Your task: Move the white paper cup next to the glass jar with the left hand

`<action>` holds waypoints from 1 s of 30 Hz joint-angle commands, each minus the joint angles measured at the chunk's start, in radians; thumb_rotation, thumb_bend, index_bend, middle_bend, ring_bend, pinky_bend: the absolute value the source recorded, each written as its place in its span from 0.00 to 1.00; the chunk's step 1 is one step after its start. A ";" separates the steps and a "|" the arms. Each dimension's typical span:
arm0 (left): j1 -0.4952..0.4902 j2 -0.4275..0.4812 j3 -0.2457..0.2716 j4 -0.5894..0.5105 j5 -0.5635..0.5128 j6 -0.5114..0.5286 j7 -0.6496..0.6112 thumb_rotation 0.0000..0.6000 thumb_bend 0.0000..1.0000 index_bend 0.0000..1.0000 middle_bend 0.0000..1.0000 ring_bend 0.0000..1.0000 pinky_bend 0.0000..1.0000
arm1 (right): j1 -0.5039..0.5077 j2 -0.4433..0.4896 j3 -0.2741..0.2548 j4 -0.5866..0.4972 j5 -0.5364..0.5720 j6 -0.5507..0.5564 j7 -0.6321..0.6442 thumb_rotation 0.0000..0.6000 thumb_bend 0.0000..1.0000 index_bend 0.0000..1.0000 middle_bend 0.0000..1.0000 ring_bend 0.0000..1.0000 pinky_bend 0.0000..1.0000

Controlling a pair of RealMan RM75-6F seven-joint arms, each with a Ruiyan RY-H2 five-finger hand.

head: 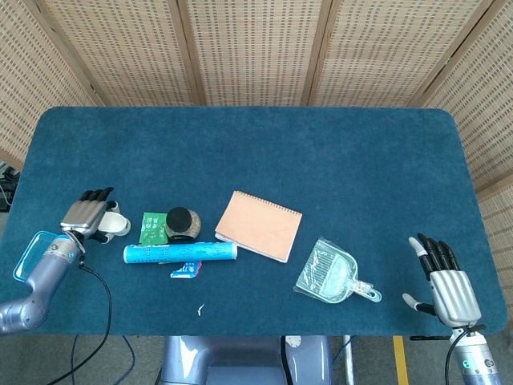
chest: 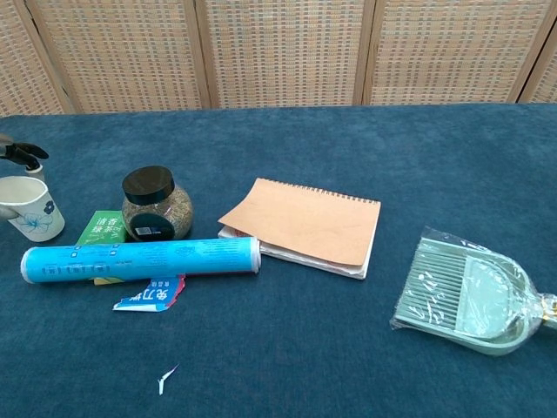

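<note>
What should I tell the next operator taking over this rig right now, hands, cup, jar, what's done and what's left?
Left hand: at the white paper cup, fingers over its rim; a firm grip can't be confirmed.
Right hand: open, idle at the table's near right corner, holding nothing.
The cup stands upright at the far left, apart from the glass jar, with the green packet between them. The blue tube lies in front of the jar.
Done: the left hand has reached the cup.
Left: secure the grip, carry the cup toward the jar, set it down beside it, let go.
</note>
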 commanded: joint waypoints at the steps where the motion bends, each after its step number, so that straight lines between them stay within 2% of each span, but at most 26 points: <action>1: -0.002 0.018 -0.008 -0.022 0.002 0.013 -0.008 1.00 0.32 0.36 0.00 0.00 0.00 | 0.001 0.000 0.000 0.000 0.001 -0.002 0.002 1.00 0.00 0.00 0.00 0.00 0.00; 9: -0.032 0.073 -0.047 -0.097 -0.007 0.030 -0.016 1.00 0.32 0.35 0.00 0.00 0.00 | 0.007 0.003 0.005 0.006 0.016 -0.018 0.021 1.00 0.00 0.00 0.00 0.00 0.00; 14: -0.077 0.066 -0.073 -0.104 -0.039 0.040 0.014 1.00 0.32 0.34 0.00 0.00 0.00 | 0.013 0.002 0.008 0.014 0.033 -0.039 0.031 1.00 0.00 0.00 0.00 0.00 0.00; 21: -0.194 0.017 -0.106 -0.062 -0.187 0.005 0.087 1.00 0.32 0.33 0.00 0.00 0.00 | 0.028 -0.005 0.018 0.034 0.069 -0.081 0.042 1.00 0.00 0.00 0.00 0.00 0.00; 30: -0.350 -0.111 -0.076 0.053 -0.356 -0.033 0.212 1.00 0.32 0.31 0.00 0.00 0.00 | 0.039 -0.004 0.036 0.058 0.118 -0.120 0.079 1.00 0.00 0.00 0.00 0.00 0.00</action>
